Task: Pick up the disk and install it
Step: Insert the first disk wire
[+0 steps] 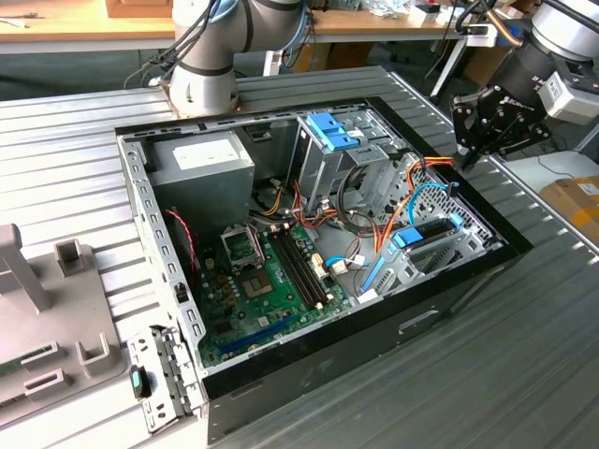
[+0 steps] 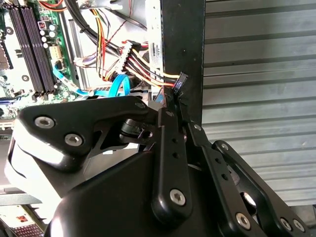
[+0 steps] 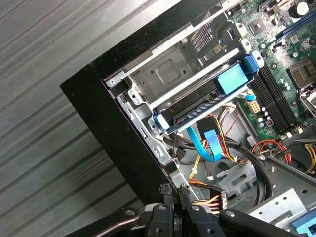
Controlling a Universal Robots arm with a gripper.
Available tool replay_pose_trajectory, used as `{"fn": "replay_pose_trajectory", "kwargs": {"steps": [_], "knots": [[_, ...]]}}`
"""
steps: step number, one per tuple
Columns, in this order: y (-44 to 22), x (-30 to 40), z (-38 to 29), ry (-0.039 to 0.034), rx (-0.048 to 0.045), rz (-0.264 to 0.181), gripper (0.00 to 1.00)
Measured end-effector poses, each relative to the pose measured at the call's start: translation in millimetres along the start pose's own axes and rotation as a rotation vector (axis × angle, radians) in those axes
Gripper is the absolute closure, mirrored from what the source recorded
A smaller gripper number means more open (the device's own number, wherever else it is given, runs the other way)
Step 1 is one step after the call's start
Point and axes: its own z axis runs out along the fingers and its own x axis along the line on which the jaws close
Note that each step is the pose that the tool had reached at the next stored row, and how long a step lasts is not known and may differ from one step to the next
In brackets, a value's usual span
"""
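The gripper (image 3: 174, 191) is held nearly shut, on a cable connector, at the case rim (image 3: 113, 133). The disk (image 3: 197, 112) seems hard, heavy; its sides are best gripped.

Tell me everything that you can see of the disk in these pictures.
The disk is a flat, dark grey slab, metal by its look, framed by a light blue plastic bracket with a broad tab. It sits slotted in a grey metal bay by the black wall of the open computer case, with its thin edge showing; its label face is hidden. The end effector hangs at the case wall, apart from it.
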Motion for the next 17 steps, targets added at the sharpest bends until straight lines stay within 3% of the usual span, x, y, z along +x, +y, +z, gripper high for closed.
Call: {"fn": "replay_pose_trajectory", "kwargs": {"steps": [10, 17], "knots": [[0.2, -0.4, -0.4, 0.0001, 0.0, 0.0, 0.84], [3.3, -4.8, -0.6, 0.0011, 0.0009, 0.0, 0.84]]}}
